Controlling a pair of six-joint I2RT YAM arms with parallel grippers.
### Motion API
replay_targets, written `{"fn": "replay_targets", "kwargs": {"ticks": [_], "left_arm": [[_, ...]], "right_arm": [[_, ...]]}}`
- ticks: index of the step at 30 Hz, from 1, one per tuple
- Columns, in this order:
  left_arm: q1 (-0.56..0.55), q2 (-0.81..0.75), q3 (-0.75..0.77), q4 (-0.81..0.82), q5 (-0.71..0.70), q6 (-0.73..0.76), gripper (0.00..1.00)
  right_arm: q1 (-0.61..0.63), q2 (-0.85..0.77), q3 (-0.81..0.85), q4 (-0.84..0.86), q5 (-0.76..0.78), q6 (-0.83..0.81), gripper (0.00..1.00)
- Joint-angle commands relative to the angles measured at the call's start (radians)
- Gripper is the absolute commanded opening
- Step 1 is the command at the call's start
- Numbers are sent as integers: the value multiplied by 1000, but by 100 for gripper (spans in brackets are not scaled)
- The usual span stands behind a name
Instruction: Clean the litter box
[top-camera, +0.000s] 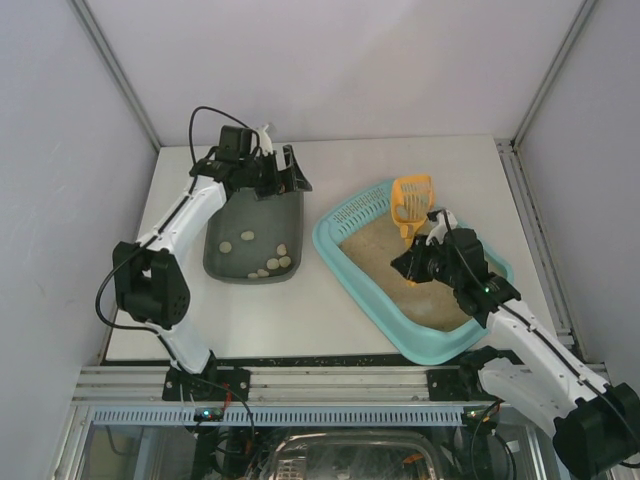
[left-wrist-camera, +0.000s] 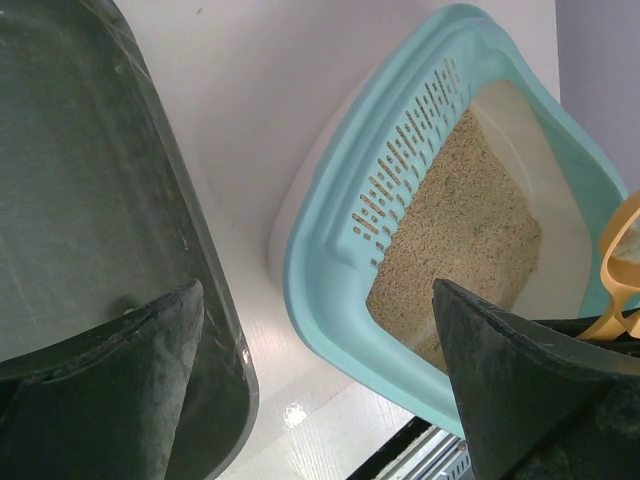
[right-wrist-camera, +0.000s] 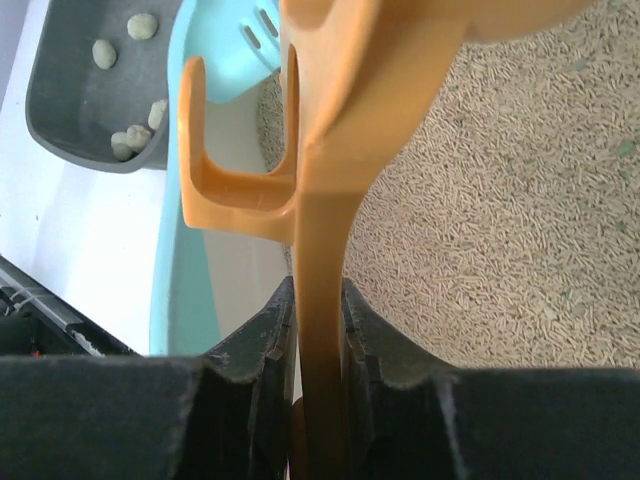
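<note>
White bench (top-camera: 400, 160) holds litter box (top-camera: 332, 248), right tool (right-wrist-camera: 318, 300) clamped on orange scoop (top-camera: 411, 200) above its litter, left tool (top-camera: 268, 170) wide, well apart from it; scoop could twist, spilling litter.

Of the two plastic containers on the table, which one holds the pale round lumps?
The dark grey tub on the left: pale lumps lie in it. The light-teal litter box, under the orange scoop, shows just beige litter.
</note>
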Motion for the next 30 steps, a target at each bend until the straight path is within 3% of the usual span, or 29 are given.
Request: {"fn": "replay_targets", "kwargs": {"ticks": [1,12,15,21,30], "left_arm": [[-8,-43,13,1,-31,21,100],[21,-81,74,-27,-44,-33,100],[58,-127,70,-29,-67,-89,100],[135,-211,70,-173,-364,-229,100],[330,-333,-20,-235,-382,-398,100]], "right_arm": [[-37,-35,19,-39,-39,-23,0],[-176,92,100,58,-486,227,0],[-148,158,193,4,-502,230,0],[-22,375,451,-147,-484,230,0],[202,689,799,-299,-374,122,0]]}}
